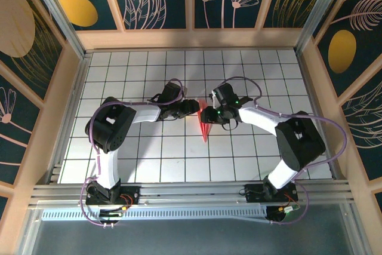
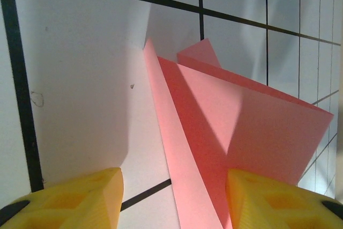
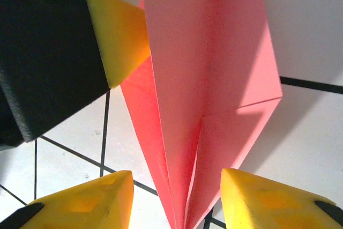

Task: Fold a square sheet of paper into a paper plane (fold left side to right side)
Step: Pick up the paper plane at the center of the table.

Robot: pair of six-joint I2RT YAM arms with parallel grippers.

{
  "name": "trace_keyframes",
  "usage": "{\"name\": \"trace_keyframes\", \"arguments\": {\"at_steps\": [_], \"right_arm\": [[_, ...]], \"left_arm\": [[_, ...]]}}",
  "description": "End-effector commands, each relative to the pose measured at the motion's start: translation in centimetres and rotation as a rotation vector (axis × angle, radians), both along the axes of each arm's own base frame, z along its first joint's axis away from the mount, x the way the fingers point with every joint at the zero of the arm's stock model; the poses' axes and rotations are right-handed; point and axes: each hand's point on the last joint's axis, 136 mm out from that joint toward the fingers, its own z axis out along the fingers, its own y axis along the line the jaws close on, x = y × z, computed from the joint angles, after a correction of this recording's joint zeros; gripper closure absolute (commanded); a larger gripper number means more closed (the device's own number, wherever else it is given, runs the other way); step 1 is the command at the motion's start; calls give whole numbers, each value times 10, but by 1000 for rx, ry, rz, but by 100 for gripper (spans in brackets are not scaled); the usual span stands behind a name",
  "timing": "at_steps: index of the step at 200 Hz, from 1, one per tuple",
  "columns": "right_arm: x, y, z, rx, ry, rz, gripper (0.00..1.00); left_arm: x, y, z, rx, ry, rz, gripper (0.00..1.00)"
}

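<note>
**Two end effectors are flanking the paper plane (image 1: pixel 205 122) near mid-surface**

In the top view, the salmon-pink paper plane is lying on the white grid surface (image 1: pixel 149 153) just past its centre, with its slim point aiming toward 6 o'clock and its wider end toward 12 o'clock. The left end effector (image 1: pixel 192 107) is reaching in from 9 o'clock and the right end effector (image 1: pixel 216 113) from 3 o'clock, both right against the paper.

In the left wrist view, the left end effector (image 2: pixel 174 199) is holding its yellow fingers well apart and gripping nothing. The paper plane (image 2: pixel 246 132) is lying across the gap toward 3 o'clock, one flap is rising off the surface, and the paper's edge is running down beside the right-hand fingertip (image 2: pixel 268 197).

In the right wrist view, the right end effector (image 3: pixel 177 202) is also standing parted, and the narrow tip of the paper plane (image 3: pixel 209 68) is pointing down between its fingers without being clamped. A centre crease is running along the plane's length. At 10 o'clock in that view, one yellow pad (image 3: pixel 118 36) of the left end effector is touching the paper's edge.
</note>
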Motion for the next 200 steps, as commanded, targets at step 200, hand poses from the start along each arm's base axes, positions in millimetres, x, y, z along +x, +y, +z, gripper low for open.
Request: {"name": "trace_keyframes", "arguments": {"at_steps": [200], "right_arm": [[7,12,-35,-101,36,-5,86]], "left_arm": [[6,30,59,41,-173,87,38]]}}
